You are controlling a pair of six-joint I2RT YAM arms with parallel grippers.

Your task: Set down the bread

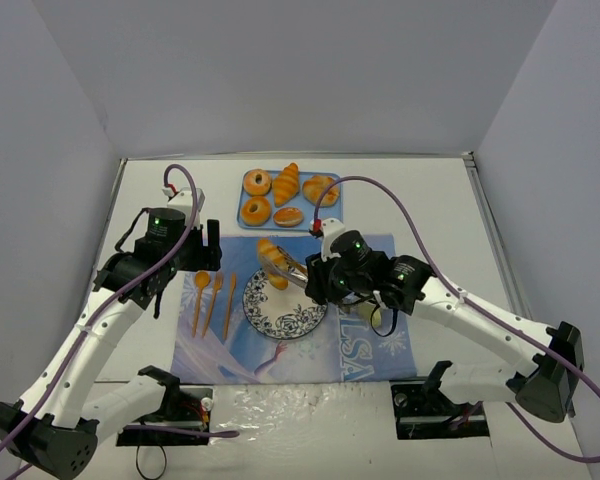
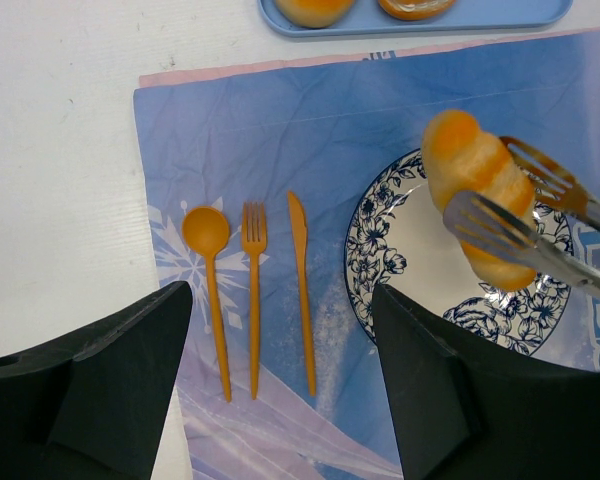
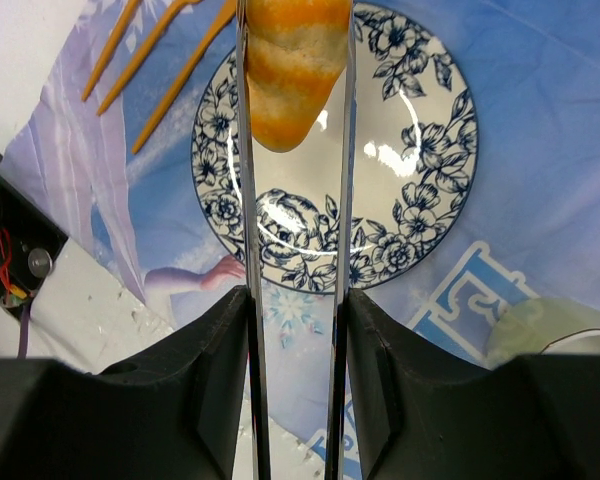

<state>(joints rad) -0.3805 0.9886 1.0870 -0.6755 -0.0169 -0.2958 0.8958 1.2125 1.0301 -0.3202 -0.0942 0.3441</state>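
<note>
At the near side of the desk [image 1: 430, 200], on a blue mat [image 2: 310, 120], lie one spoon [image 2: 208, 240], one fork [image 2: 253, 290] and one knife [image 2: 300, 280], all orange, side by side just left of the one patterned plate [image 3: 400, 120]. The left gripper [image 2: 280, 295] hangs above them, jaws spread and empty. The right gripper [image 3: 295, 300] has its jaws clamped on one pair of tongs [image 2: 510, 235]. The tongs pinch one roll [image 3: 290, 70], ridged, golden-brown with paler stripes, over the plate's far rim; whether it touches the plate I cannot tell. Farther back, one blue tray [image 1: 325, 215] holds five pastries: two ring donuts [image 1: 257, 182], one croissant [image 1: 287, 183] and two buns [image 1: 288, 216].
</note>
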